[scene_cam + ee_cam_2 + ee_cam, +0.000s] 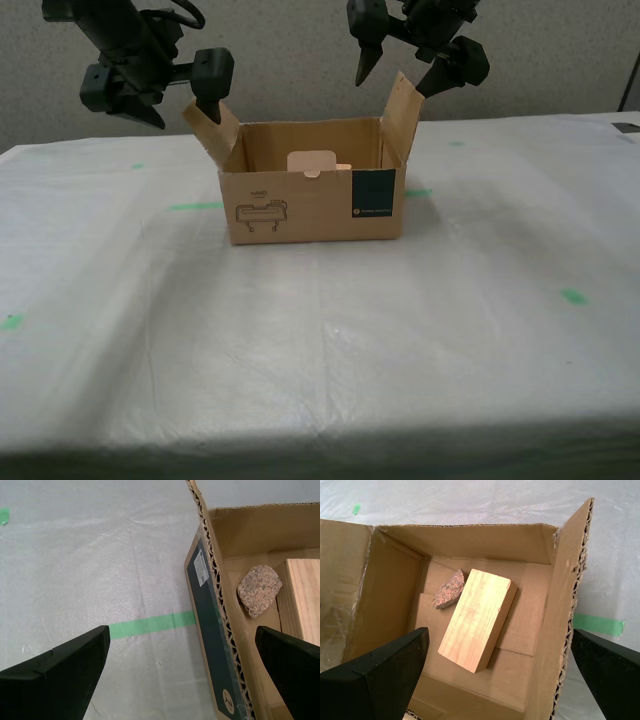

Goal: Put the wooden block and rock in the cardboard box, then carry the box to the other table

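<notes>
The cardboard box [300, 215] stands on the other table [400, 340], which is covered in wrinkled white sheeting, with both side flaps raised. Inside it the wooden block [477, 620] lies flat on the floor, and the rock [449, 589] touches one of its corners. My first gripper [500, 640] is open astride one flap [565, 595], the one on the exterior view's left [212, 128]. My second gripper [182, 640] is open astride the other flap [210, 560], near the teal label [207, 630]. The rock [259, 590] and block [300, 600] show past it.
Green tape marks lie on the sheet: strips beside the box [195, 206] [418, 192] and small marks near the exterior view's left edge [10, 322] and right side [573, 296]. A grey wall stands behind the table. The sheet's front edge runs along the bottom of the exterior view.
</notes>
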`<state>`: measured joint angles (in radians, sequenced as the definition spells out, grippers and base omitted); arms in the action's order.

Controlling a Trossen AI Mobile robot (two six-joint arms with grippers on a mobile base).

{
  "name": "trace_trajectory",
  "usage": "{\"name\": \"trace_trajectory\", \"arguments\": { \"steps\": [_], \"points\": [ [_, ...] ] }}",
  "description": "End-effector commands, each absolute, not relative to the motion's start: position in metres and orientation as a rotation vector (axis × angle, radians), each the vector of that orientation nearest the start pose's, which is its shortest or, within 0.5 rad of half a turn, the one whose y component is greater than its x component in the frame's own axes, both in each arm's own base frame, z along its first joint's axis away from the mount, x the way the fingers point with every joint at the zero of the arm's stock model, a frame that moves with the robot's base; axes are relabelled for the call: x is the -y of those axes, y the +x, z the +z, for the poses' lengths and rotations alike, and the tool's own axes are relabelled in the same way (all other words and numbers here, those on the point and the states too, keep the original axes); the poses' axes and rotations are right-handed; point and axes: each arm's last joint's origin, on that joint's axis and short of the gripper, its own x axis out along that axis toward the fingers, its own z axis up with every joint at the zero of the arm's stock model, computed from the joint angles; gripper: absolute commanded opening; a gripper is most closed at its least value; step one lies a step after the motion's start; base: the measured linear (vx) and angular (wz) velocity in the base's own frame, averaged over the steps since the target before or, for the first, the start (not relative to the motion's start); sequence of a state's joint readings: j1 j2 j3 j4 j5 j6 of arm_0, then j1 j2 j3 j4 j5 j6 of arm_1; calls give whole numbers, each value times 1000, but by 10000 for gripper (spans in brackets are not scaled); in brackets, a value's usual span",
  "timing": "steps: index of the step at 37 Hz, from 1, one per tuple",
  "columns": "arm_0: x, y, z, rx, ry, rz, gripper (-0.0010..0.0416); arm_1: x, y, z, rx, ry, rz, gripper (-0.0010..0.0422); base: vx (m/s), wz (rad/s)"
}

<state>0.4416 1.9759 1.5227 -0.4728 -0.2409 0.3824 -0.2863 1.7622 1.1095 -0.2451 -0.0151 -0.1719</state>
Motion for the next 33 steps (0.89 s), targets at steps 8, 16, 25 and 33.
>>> {"name": "trace_trajectory", "arguments": {
  "steps": [8, 16, 25, 33],
  "points": [
    [-189, 384, 217, -1043, 262, 432, 394, 102, 348, 187, -895, -8, -181, 398, 0, 0],
    [-188, 382, 218, -1064, 260, 430, 394, 102, 349, 190, -888, 13, -191, 398, 0, 0],
    [-185, 377, 233, -1039, 258, 440, 394, 98, 341, 213, -833, 2, -194, 398, 0, 0],
    [-179, 365, 267, -1037, 224, 455, 394, 93, 326, 247, -749, -5, -202, 398, 0, 0]
  ]
}}
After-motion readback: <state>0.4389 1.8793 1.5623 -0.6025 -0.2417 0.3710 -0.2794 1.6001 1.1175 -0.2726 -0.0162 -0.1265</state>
